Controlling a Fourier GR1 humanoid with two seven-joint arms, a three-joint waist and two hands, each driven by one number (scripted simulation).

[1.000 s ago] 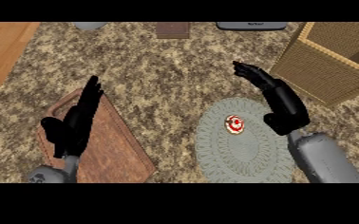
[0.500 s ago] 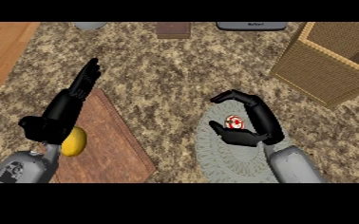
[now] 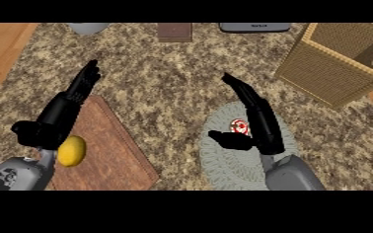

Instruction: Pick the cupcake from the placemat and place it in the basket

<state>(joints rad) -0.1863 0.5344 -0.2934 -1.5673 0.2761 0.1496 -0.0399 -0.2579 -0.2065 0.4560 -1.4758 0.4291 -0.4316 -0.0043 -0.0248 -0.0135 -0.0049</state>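
Head view: your right hand (image 3: 262, 127) lies over the round grey placemat (image 3: 218, 164). Its fingers are straight and point to 11 o'clock, and the thumb sticks out toward 9 o'clock. The cupcake (image 3: 238, 126) sits on the placemat in the crook between thumb and fingers, not pinched. The basket (image 3: 324, 64) stands on the counter (image 3: 167, 84) at 2 o'clock from it. Your left hand (image 3: 62, 116) rests spread at 9 o'clock, beside a lemon (image 3: 71, 151) on a board (image 3: 113, 145).

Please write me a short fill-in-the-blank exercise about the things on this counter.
1. The cupcake sits on the round grey ____.
2. The yellow lemon lies on the brown cutting ____.
3. The basket stands on the ____ side of the view.
Missing words: placemat; board; right.
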